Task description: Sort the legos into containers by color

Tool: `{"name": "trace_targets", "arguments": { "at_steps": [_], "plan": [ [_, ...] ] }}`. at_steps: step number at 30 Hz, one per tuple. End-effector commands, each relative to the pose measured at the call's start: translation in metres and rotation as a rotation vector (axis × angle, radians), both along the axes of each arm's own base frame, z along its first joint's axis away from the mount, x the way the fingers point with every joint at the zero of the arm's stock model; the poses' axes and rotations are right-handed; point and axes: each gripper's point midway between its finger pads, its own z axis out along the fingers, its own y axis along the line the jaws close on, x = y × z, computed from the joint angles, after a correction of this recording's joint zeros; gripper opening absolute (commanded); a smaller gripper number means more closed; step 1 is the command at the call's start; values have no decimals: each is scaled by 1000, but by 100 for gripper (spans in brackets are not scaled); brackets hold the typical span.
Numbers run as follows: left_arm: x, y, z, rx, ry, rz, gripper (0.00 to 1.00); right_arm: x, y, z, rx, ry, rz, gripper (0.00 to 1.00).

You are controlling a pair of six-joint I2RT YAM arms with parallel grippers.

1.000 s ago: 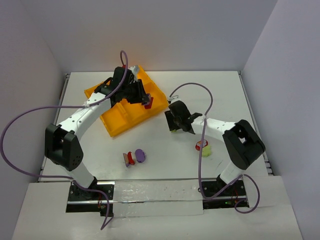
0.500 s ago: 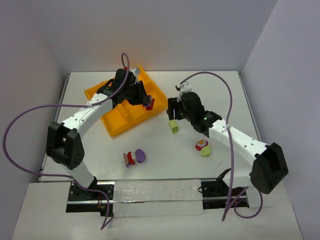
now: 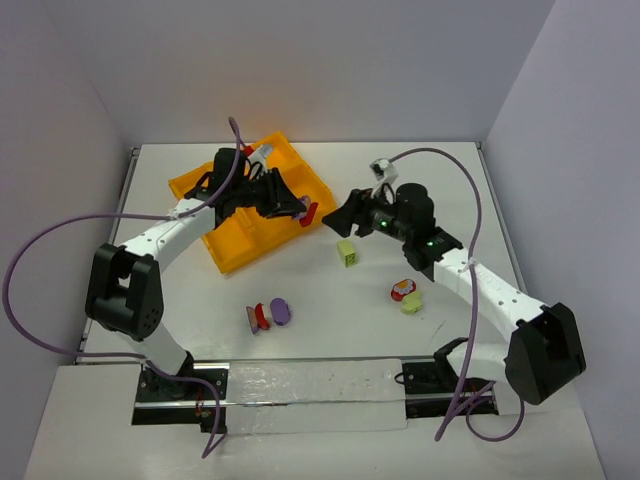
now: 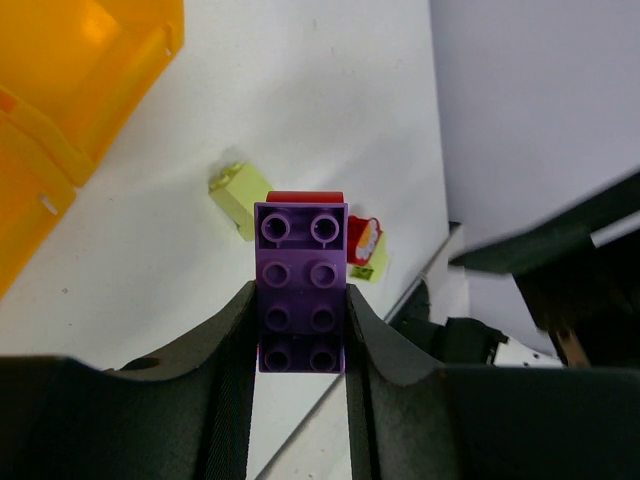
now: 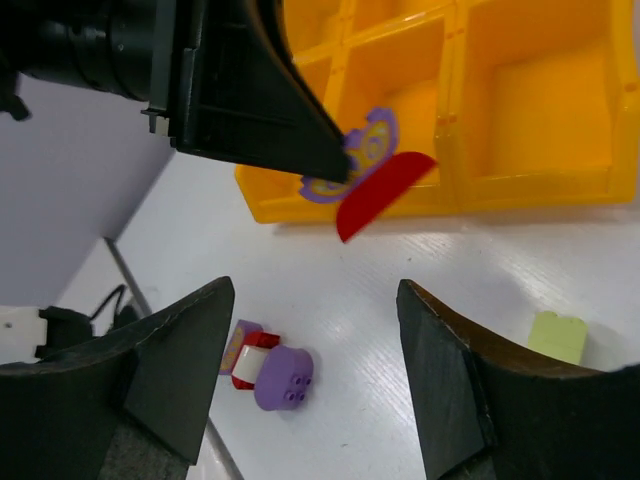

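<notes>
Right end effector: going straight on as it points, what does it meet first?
Probably the purple-and-red lego cluster held by the left end effector, with the orange tray just behind; depth is unclear.

no readable text, no labels, brands, numbers or signs in view

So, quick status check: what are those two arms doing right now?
Left end effector shut on purple-and-red lego cluster, at the tray edge. Right end effector open, empty, near loose yellow-green brick. Nothing seen blocking either.
</notes>
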Motion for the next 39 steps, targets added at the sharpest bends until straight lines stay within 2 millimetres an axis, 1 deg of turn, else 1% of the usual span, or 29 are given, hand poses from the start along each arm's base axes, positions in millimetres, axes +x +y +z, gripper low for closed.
{"name": "trace_targets", "arguments": {
  "at_steps": [1, 3, 6, 9, 10, 14, 18, 27, 30, 35, 38, 39],
  "plan": [
    [-16, -8, 76, -240, -181, -141, 0, -12, -9, 43, 198, -67, 130, 76],
    [-25, -9, 81, -277, -176, -172, 0, -13, -14, 38, 214, -44, 165, 76],
    [-35, -11, 93, -345, -199, -226, 0, -17, -11, 41, 261, -30, 229, 77],
    [-44, -13, 108, -405, -247, -268, 0, -16, -7, 46, 300, -22, 268, 77],
    [-47, -12, 110, -415, -250, -278, 0, -16, -5, 50, 311, -25, 282, 78],
    [-54, -11, 118, -421, -280, -300, 0, -14, -3, 57, 328, -29, 305, 78],
    [-58, -10, 126, -436, -301, -314, 0, -13, 1, 60, 346, -28, 329, 78],
    [-59, -11, 125, -451, -298, -328, 0, -7, 10, 68, 410, -11, 374, 77],
    [-59, -11, 125, -451, -299, -330, 0, -10, 17, 76, 430, -20, 409, 77],
    [-60, -11, 125, -452, -299, -333, 0, -8, 21, 79, 446, -19, 419, 77],
    [-60, -11, 125, -451, -299, -333, 0, -9, 25, 86, 470, -26, 444, 74],
    [-60, -11, 125, -452, -299, -333, 0, -9, 26, 86, 475, -24, 449, 72]
  ]
}}
